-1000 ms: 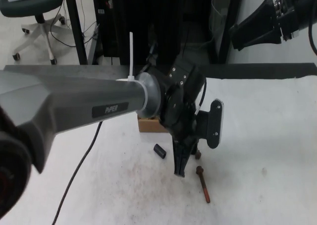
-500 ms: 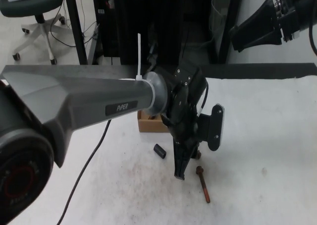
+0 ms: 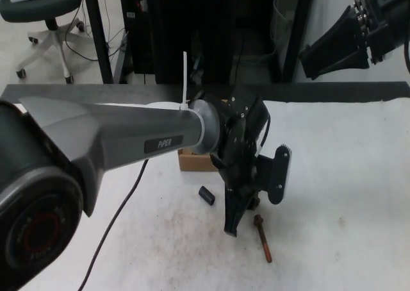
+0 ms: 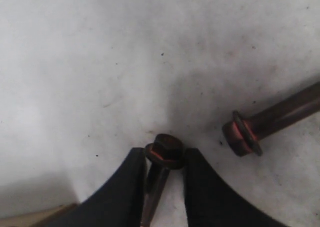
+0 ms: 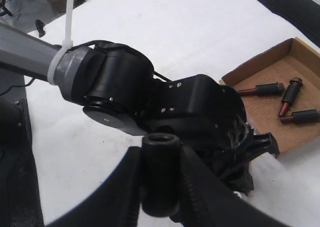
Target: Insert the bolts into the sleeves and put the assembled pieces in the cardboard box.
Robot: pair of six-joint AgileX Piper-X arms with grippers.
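The left hand (image 4: 165, 158) clamps a bolt (image 4: 165, 148), likely rigid and slippery, just below its head; the right hand (image 5: 160, 159) clasps a sleeve (image 5: 160, 179) midway.

Grey arm (image 3: 115, 137), blk wrist (image 3: 240, 134), white zip-tie (image 3: 186, 79)

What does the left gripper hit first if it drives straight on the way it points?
The bare bench top, likely touched first by the head of the held bolt in the left gripper. The loose bolt lies off to the side. Gap unclear.
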